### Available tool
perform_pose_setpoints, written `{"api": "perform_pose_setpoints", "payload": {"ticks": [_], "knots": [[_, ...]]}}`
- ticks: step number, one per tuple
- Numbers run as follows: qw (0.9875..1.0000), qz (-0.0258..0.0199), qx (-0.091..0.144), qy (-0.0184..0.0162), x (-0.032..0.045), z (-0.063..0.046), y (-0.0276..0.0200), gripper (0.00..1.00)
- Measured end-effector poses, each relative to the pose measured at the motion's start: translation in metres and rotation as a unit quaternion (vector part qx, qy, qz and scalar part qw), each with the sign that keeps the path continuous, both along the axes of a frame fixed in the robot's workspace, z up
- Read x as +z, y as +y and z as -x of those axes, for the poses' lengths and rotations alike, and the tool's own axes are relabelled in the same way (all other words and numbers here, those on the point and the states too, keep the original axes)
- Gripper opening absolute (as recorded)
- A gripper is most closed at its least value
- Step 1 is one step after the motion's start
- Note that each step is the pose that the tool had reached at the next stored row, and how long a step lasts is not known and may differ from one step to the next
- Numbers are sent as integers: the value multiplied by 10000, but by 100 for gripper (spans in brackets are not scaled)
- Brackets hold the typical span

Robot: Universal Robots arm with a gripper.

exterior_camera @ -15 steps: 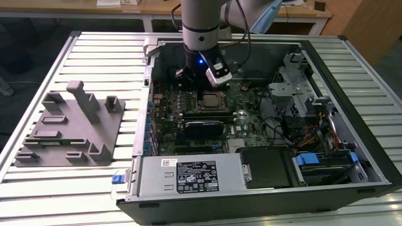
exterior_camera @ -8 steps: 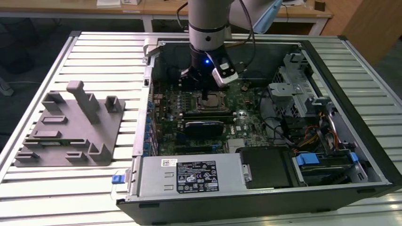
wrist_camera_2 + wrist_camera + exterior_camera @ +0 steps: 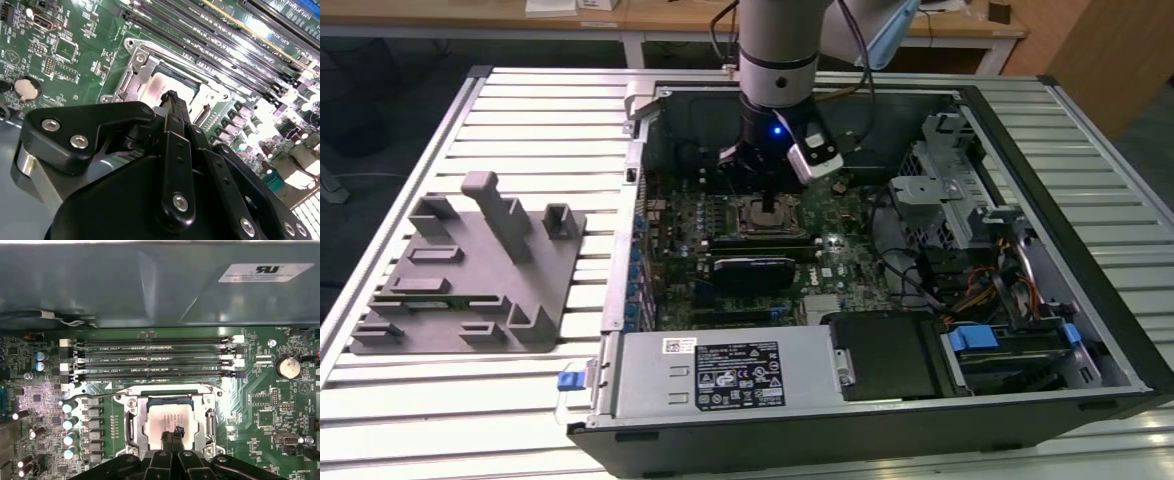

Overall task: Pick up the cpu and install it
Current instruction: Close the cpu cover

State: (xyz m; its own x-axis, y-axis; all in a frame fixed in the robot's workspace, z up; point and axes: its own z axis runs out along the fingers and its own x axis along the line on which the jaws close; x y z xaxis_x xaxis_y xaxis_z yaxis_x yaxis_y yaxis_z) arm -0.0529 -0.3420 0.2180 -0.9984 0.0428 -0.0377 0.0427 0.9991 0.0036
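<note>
While the small, flat, square, silver-white metal-topped cpu [image 3: 167, 420] is seen lying flat inside the square metal-framed socket [image 3: 131, 426] on the green motherboard [image 3: 260, 405], the black two-fingered gripper [image 3: 173, 432] is held right over it, fingers drawn narrow, side by side, nothing between them. Whether the tips touch the chip's top or sit just above cannot be told from either wrist view. In the second wrist view the gripper [image 3: 171, 97] covers part of the cpu [image 3: 167, 86], with the socket [image 3: 137, 65] frame around it. In the exterior view the gripper [image 3: 767, 195] is seen reaching down into the open black computer case [image 3: 1067, 200], which lies on the slatted metal table [image 3: 400, 130]. Long black memory slots [image 3: 150, 360] run just beside the socket; a round silver coin battery [image 3: 288, 366] sits well apart. Whether the socket frame is latched cannot be told. The cpu is judged light, thin and stiff, its smooth metal top likely slippery. Its underside and the socket contacts are judged fragile, so tilting or sideways dragging would be risky. Hold is best taken on two opposite thin edges, kept level, not on the top face.
</note>
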Motion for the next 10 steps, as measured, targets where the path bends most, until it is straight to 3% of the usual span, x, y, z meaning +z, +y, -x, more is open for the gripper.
{"api": "perform_pose_setpoints", "payload": {"ticks": [10], "knots": [[10000,1,0,0,147,-1,0,11]]}}
